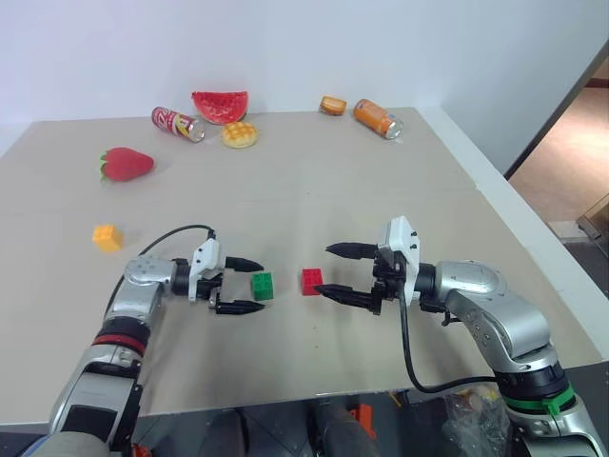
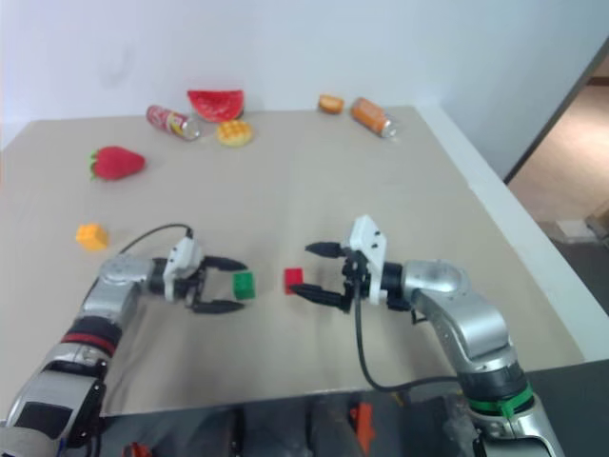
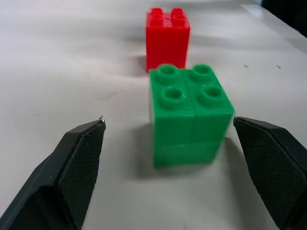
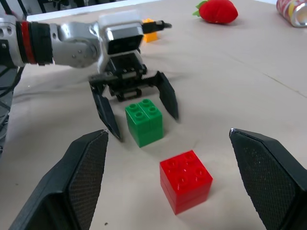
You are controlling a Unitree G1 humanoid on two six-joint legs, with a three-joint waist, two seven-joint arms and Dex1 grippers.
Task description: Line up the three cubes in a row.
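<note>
The green cube (image 1: 262, 285) and the red cube (image 1: 312, 281) stand a short gap apart on the beige table, near its front edge. The orange-yellow cube (image 1: 108, 237) lies apart at the left. My left gripper (image 1: 263, 286) is open, one finger (image 3: 81, 163) on each side of the green cube (image 3: 189, 112) without gripping it. The red cube (image 3: 167, 38) stands right behind the green one in the left wrist view. My right gripper (image 1: 322, 269) is open with nothing held. It faces the left one, its fingertips level with the red cube (image 4: 186, 179).
At the back of the table lie a strawberry (image 1: 126, 164), a red can (image 1: 178, 124), a watermelon slice (image 1: 220, 105), a waffle bun (image 1: 239, 134), a small bread piece (image 1: 332, 105) and an orange can (image 1: 378, 118). The table's right edge (image 1: 533, 248) runs close to my right arm.
</note>
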